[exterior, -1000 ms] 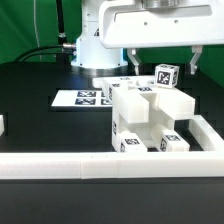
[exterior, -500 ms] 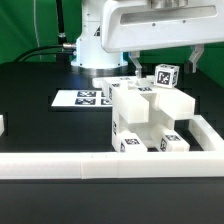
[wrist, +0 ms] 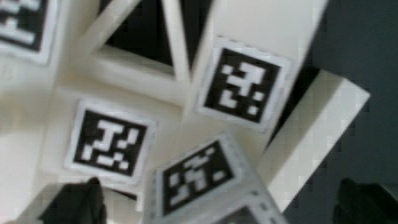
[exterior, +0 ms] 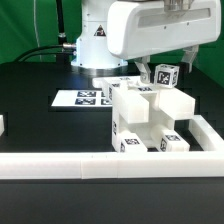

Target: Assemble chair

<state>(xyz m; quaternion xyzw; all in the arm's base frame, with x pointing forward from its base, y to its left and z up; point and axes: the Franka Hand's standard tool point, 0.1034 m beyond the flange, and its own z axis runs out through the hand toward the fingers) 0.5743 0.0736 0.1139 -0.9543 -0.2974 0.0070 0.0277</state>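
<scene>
The partly joined chair (exterior: 140, 118) is a stack of white blocky pieces with small tags, standing in the middle right of the exterior view inside the rail's corner. A tagged post end (exterior: 165, 75) sticks up at its back. My gripper (exterior: 165, 66) hangs over that post, open, with one finger on each side. In the wrist view the tagged white piece (wrist: 210, 178) lies between my dark fingertips (wrist: 71, 205), and there is a gap on both sides. My gripper (wrist: 214, 208) holds nothing. Further tagged chair panels (wrist: 240, 80) fill the wrist view.
The marker board (exterior: 85, 98) lies flat to the exterior view's left of the chair. The long white border rail (exterior: 90, 166) runs along the front and up the right side. The robot base (exterior: 95, 45) stands behind. A small white piece (exterior: 2, 125) sits at the left edge.
My hand has turned in place over the tagged post. The chair pieces have not moved.
</scene>
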